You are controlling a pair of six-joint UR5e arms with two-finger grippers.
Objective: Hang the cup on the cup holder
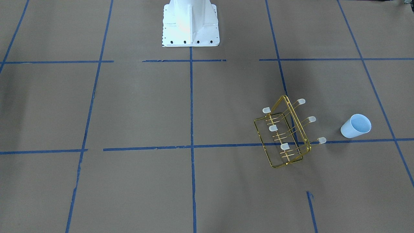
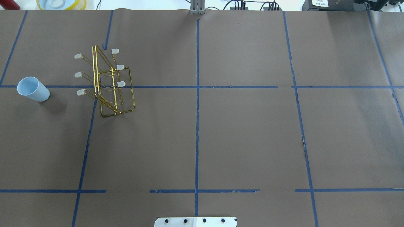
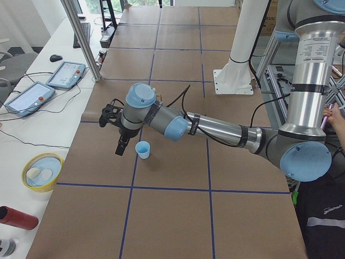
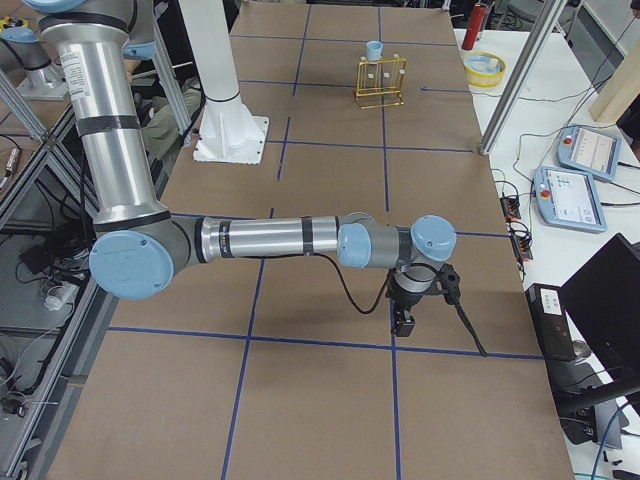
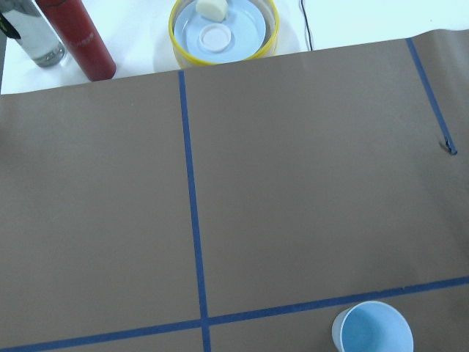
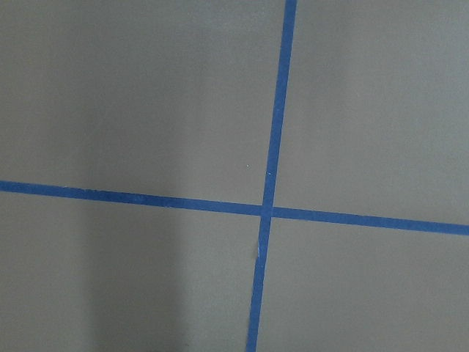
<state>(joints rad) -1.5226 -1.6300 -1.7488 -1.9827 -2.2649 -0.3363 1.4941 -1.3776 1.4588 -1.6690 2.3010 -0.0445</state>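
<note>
The pale blue cup (image 1: 355,126) stands upright on the brown table, mouth up, also seen in the overhead view (image 2: 32,89) and at the bottom of the left wrist view (image 5: 372,328). The gold wire cup holder (image 1: 284,132) stands a short way beside it (image 2: 107,83), with nothing on its capped prongs. In the exterior left view my left gripper (image 3: 120,147) hangs above the table just beside the cup (image 3: 143,149); it is open. In the exterior right view my right gripper (image 4: 405,322) hangs over bare table far from the rack (image 4: 381,82); it is open.
A yellow-rimmed bowl (image 5: 223,29) and a red bottle (image 5: 77,37) sit just off the table's far edge near the cup. The white robot base (image 1: 190,24) stands at the table's middle edge. Blue tape lines mark the brown surface.
</note>
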